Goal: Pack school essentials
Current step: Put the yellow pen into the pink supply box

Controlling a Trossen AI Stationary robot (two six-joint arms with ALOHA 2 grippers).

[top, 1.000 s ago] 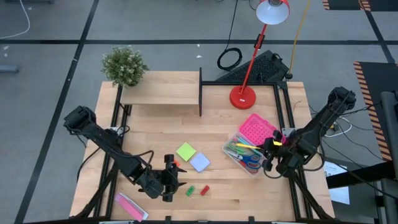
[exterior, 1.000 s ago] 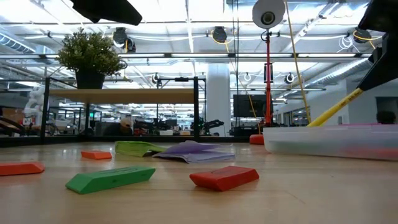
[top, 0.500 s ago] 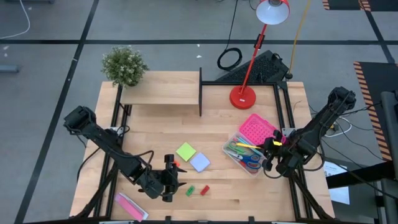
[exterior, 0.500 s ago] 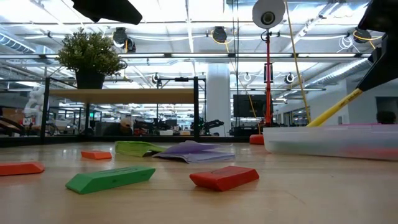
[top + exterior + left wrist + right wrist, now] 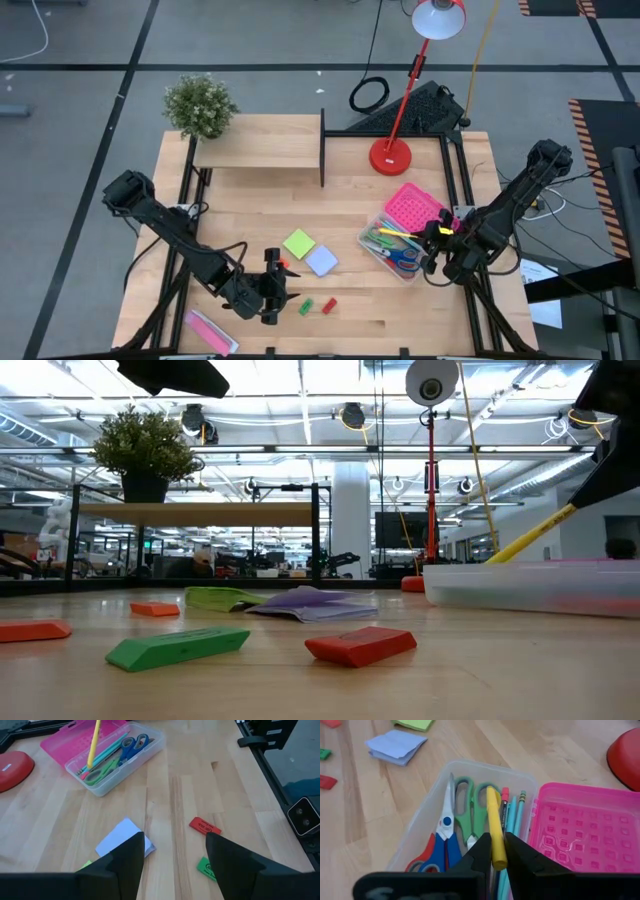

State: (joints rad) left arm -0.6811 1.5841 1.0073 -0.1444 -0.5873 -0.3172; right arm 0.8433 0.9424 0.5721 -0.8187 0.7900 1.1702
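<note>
A yellow pencil is held tight between the fingers of the right gripper, over the clear box near the right side of the table. The tip of the pencil is tilted down into the box. Inside the box, green scissors, blue and red scissors, a red pencil and teal pencils are seen lying side by side. The pink lid is joined to the far side of the box and lies open. The left gripper is kept low near the front of the table, and its fingers are half open with nothing between them. Just beside it, a green block and a red block are found on the wood. An orange block is seen farther back. A green pad and a pale blue pad are laid close together, between the left gripper and the box.
</note>
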